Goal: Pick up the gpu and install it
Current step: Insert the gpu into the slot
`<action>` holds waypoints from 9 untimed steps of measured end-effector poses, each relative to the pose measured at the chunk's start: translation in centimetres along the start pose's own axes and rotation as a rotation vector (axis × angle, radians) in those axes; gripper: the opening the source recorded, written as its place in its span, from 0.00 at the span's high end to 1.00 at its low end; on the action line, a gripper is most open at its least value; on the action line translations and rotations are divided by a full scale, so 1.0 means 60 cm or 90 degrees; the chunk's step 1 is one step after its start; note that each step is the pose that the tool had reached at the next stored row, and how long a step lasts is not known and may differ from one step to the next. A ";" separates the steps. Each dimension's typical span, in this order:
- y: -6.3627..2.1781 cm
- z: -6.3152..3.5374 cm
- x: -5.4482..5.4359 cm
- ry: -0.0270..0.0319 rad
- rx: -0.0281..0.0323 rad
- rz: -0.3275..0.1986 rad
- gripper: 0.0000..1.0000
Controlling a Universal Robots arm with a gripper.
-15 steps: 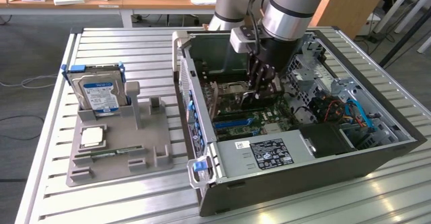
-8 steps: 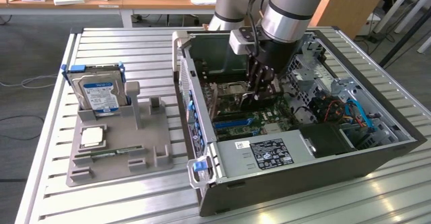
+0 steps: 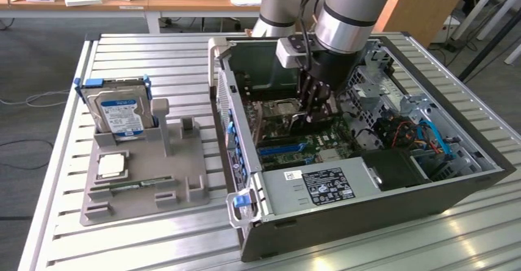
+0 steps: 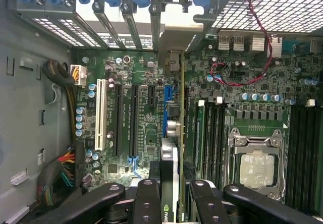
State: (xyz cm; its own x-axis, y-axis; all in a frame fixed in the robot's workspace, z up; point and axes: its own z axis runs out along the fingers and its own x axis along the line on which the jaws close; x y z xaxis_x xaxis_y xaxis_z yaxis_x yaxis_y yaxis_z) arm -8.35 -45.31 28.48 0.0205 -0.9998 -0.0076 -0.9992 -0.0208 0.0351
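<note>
While gripper [image 4: 171, 196] holds gpu [image 4: 172, 148] edgewise, bracket [image 4: 173, 38] faces case [image 4: 60, 30] rear.

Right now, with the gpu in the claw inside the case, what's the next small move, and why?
Probably a short, straight push toward the motherboard, with the grip kept shut. The claw holds the gpu edge-on. The card runs along the blue expansion slot, with its metal bracket at the rear slot openings. I cannot tell whether it is seated.

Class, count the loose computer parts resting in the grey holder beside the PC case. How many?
3: a hard drive upright at the far end of the grey holder, a silver square chip in its middle, and a slim memory stick lying nearer the camera. None seems hidden.
</note>
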 end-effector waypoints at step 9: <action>0.001 0.004 0.000 0.0001 -0.0001 0.000 0.73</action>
State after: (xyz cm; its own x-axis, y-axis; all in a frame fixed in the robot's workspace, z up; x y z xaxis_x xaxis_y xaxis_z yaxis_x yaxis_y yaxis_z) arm -8.41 -45.31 28.24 0.0205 -0.9998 -0.0074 -0.9992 -0.0208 0.0352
